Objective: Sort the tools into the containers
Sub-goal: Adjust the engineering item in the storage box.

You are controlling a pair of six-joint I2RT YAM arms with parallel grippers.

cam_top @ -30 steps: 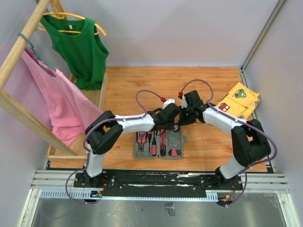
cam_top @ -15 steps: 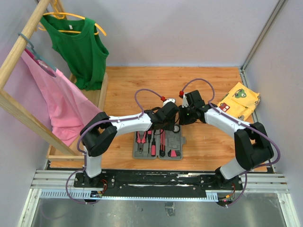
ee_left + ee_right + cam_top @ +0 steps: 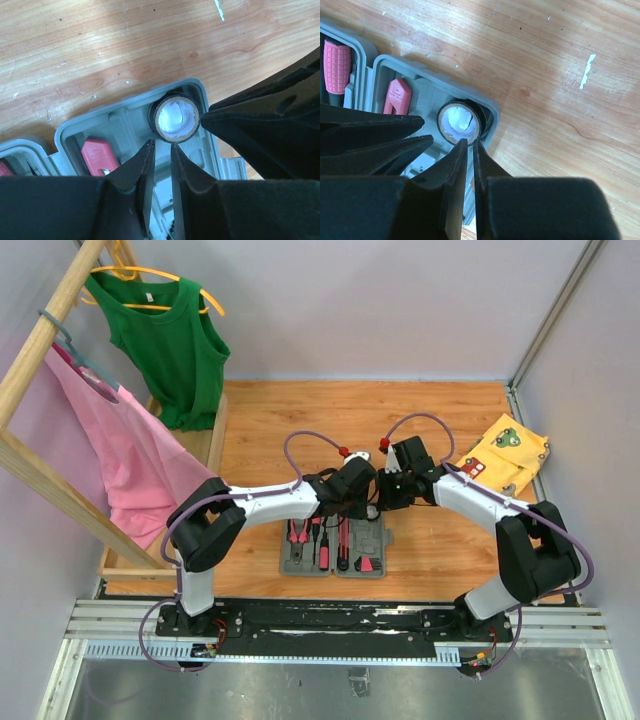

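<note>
Nearest the arm bases, the grey tool case [image 3: 375, 538] lay open on the wooden table [image 3: 290, 415]. Its near slots were already filled: the pliers [image 3: 298, 532] sat on the left, with slim screwdrivers [image 3: 322, 540] beside them. A small pink-red piece [image 3: 98, 152], probably the hex key holder, sat in the right half.

Further back, in the case's far right corner, the round black-white disc [image 3: 176, 118] rested in its moulded recess. Both arms met over it. The left gripper [image 3: 162, 146] hovered just short of the disc with its jaws slightly apart and nothing between them. The right gripper [image 3: 470, 144] came in from the other side, its jaws all but closed and also empty, the tips just beside the disc's rim.

The sorting looked almost finished to me. I saw no tool loose on the wood, though the wrists hid a patch behind the case. At most, the disc might need pressing home.

Beyond, the yellow patterned cloth [image 3: 505, 452] lay well apart at the far right.
</note>
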